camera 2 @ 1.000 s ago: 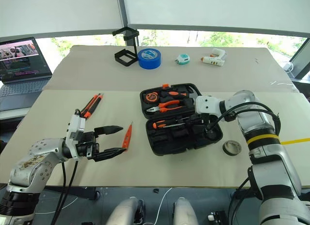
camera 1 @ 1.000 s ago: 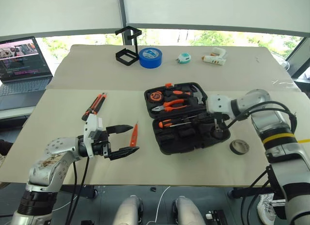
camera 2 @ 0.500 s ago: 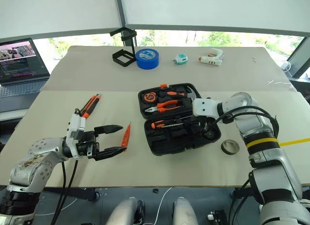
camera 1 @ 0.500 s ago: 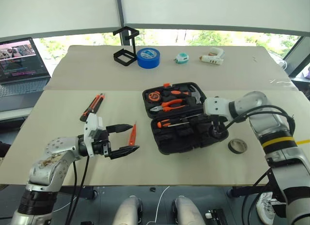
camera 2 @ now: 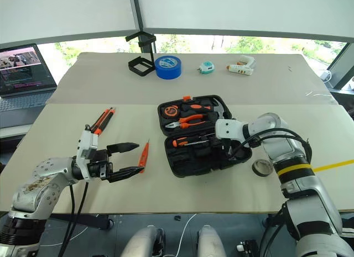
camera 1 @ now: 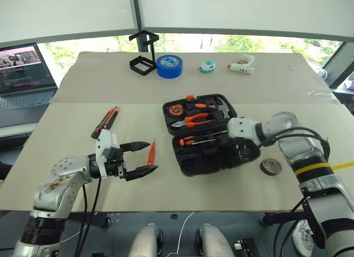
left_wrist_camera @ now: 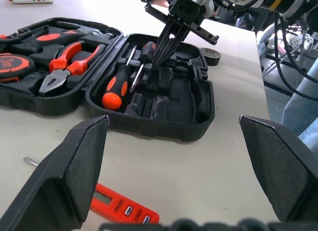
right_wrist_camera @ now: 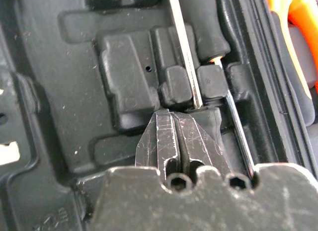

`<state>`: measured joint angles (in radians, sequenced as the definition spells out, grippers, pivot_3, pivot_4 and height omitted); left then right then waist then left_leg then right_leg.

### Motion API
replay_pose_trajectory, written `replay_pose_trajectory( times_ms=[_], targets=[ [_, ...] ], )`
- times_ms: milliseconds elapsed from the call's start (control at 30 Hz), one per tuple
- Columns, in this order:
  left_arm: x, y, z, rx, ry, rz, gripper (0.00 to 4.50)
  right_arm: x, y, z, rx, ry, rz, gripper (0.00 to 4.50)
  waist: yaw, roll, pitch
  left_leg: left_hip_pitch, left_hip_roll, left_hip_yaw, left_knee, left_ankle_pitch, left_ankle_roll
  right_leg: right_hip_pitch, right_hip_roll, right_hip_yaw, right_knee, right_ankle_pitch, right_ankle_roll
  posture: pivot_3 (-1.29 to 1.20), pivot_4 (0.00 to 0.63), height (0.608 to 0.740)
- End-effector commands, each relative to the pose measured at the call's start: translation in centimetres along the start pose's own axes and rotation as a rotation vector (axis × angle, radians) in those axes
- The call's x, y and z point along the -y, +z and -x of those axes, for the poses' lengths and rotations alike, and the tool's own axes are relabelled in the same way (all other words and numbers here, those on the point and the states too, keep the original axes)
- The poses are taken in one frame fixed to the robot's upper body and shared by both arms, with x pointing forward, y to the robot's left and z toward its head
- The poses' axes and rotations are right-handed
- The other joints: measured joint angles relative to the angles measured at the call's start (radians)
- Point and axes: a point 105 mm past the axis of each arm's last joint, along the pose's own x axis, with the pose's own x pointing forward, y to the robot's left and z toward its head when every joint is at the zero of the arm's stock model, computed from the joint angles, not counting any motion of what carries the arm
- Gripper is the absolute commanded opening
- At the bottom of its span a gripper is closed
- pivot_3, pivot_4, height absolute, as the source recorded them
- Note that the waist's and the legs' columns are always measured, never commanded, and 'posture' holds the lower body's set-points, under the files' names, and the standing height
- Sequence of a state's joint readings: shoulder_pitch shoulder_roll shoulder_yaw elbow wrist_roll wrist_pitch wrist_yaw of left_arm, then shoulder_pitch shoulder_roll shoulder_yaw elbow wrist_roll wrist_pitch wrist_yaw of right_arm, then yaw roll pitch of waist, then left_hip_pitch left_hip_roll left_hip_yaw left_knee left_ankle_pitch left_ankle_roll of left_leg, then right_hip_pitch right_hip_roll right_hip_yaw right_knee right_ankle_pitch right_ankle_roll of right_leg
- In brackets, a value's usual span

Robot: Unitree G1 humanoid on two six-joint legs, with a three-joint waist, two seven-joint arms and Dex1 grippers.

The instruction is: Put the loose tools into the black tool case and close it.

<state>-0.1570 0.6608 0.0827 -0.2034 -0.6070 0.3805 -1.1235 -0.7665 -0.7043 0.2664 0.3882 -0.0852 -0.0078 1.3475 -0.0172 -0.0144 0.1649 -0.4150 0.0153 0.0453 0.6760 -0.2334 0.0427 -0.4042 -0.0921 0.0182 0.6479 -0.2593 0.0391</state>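
Note:
The black tool case (camera 1: 191,164) lies open mid-table, with pliers and a tape measure in its far half. Two screwdrivers (left_wrist_camera: 119,82) rest in the near half. My right gripper (left_wrist_camera: 158,59) is shut, its tip (right_wrist_camera: 174,119) pressed down into the moulded slots beside the screwdriver shafts. My left gripper (camera 1: 153,155) hangs open and level, left of the case, with the slim orange tester pen (camera 1: 150,152) lying on the table under its fingertips. The orange-and-black utility knife (camera 1: 107,121) lies further left. A small grey tape roll (camera 1: 270,166) sits right of the case.
At the table's far side stand a black wire-frame stand (camera 1: 142,52), a blue tape roll (camera 1: 170,65), a small teal tape measure (camera 1: 208,66) and a white glue gun (camera 1: 243,64). An open laptop (camera 1: 25,66) sits far left.
My right wrist has dropped lower and drawn slightly nearer over the case, its shut tip staying in the near half. The left gripper has kept still and open.

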Motion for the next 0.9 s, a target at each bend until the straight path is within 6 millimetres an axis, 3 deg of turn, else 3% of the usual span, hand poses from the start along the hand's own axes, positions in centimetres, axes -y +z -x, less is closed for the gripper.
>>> replay_pose_trajectory(
  times_ms=[33, 167, 333, 667, 900],
  targets=[
    [0.1, 0.8, 0.4, 0.017, 0.005, -0.030, 4.50, 1.7, 2.4, 2.6, 0.067, -0.053, 0.007, 0.07, -0.001, 0.000, 0.000, 0.000, 0.000, 0.000, 0.000, 0.000, 0.000, 0.000, 0.000, 0.000, 0.000, 0.000, 0.000, 0.00, 0.150, 0.740],
    [0.0, 0.7, 0.5, 0.015, 0.012, -0.029, 4.50, 3.0, 2.3, 2.7, 0.086, -0.113, -0.041, 0.07, 0.002, 0.000, 0.000, 0.000, 0.000, 0.000, 0.000, 0.000, 0.000, 0.000, 0.000, 0.000, 0.000, 0.000, 0.000, 0.00, 0.150, 0.740],
    [0.0, 0.8, 0.3, 0.019, 0.012, -0.030, 4.50, 3.3, 1.1, 0.9, 0.042, -0.161, -0.073, 0.07, 0.002, 0.000, 0.000, 0.000, 0.000, 0.000, 0.000, 0.000, 0.000, 0.000, -0.001, 0.000, 0.000, 0.000, 0.000, 0.00, 0.150, 0.740],
    [0.0, 0.8, 0.4, 0.013, 0.018, -0.032, 4.50, 1.1, 0.0, -0.8, -0.002, -0.084, -0.062, 0.07, 0.004, -0.001, 0.000, 0.000, 0.000, 0.000, 0.000, 0.000, 0.000, 0.000, -0.001, -0.001, 0.000, 0.000, 0.000, 0.00, 0.150, 0.740],
    [-0.2, 1.0, 0.4, 0.012, 0.025, -0.041, 4.50, -0.7, -2.2, -2.0, -0.031, -0.082, -0.108, 0.07, 0.005, -0.004, -0.002, 0.001, 0.000, -0.001, 0.000, 0.000, 0.000, 0.002, -0.001, -0.001, 0.000, 0.000, 0.000, 0.00, 0.150, 0.740]
  ],
)
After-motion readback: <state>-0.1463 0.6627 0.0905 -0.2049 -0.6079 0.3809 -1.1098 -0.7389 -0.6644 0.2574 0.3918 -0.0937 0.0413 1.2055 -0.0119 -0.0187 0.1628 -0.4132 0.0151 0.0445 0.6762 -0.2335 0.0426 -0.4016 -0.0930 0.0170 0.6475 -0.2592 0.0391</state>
